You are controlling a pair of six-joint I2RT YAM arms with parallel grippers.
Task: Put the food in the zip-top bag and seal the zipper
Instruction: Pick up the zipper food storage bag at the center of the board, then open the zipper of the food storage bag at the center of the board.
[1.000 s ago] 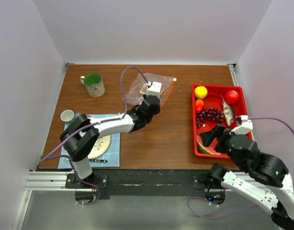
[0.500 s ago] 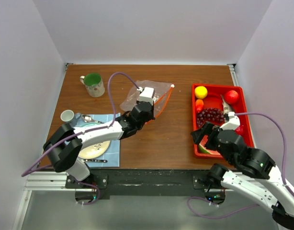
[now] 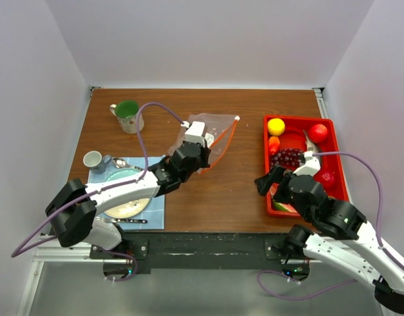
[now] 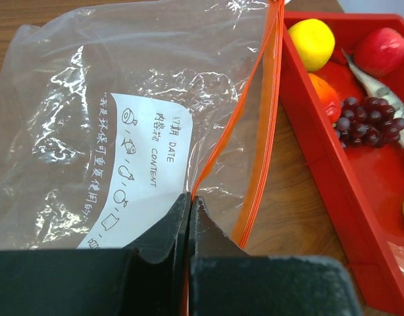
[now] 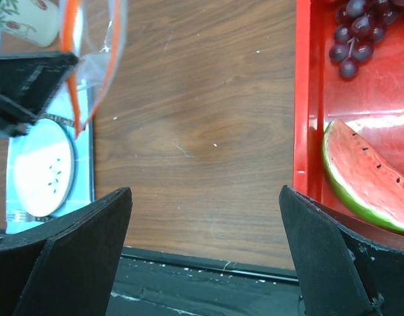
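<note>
The clear zip-top bag (image 3: 212, 131) lies left of the red tray (image 3: 301, 120), its orange-red zipper (image 3: 222, 141) along the right edge. My left gripper (image 3: 202, 164) is shut on the bag's mouth strip; the left wrist view shows the fingertips (image 4: 190, 197) pinching the zipper (image 4: 261, 112). The tray holds the lemon (image 3: 276, 126), apple (image 3: 318, 133), orange (image 3: 274, 141), grapes (image 3: 287, 158) and fish (image 3: 312, 148). My right gripper (image 3: 263, 185) is open and empty over bare table left of the tray; the watermelon wedge (image 5: 363, 178) lies just right of it.
A green mug (image 3: 128, 116) stands at the back left. A small white cup (image 3: 93, 159), a spoon and a cream plate (image 3: 126, 205) sit on a blue mat (image 3: 156, 210) at the front left. The tray's left wall (image 5: 302, 99) runs beside my right fingers.
My left gripper has drawn the bag toward the front left, still pinching its mouth. My right gripper has moved left, from over the tray to over the table beside it.
</note>
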